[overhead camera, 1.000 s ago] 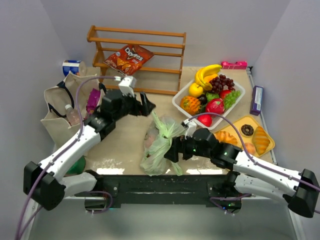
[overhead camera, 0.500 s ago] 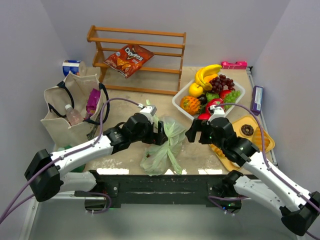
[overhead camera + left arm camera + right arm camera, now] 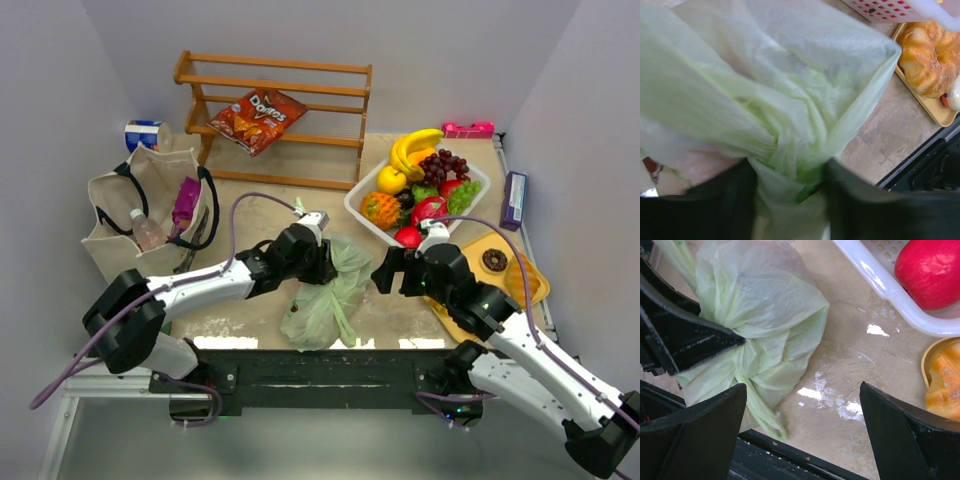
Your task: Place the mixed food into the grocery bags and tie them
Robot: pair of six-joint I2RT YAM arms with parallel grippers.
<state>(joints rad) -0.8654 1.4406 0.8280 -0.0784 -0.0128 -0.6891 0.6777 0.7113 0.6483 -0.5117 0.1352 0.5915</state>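
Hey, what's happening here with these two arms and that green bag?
The left end effector grips the bunched neck of the pale green plastic bag, which sits on the table between the arms with something inside. The right end effector hangs open just right of it, holding nothing. A beige tote at the left holds a bottle and a purple packet. Fruit lies in the white basket.

Bag overflowing the left wrist view
It is running off the top and left edges and blurring close up; something pink is showing through it, too hazy to name. The 2 left fingers are smearing into dark shapes. In the right wrist view, the apple is being cropped at the top right corner.
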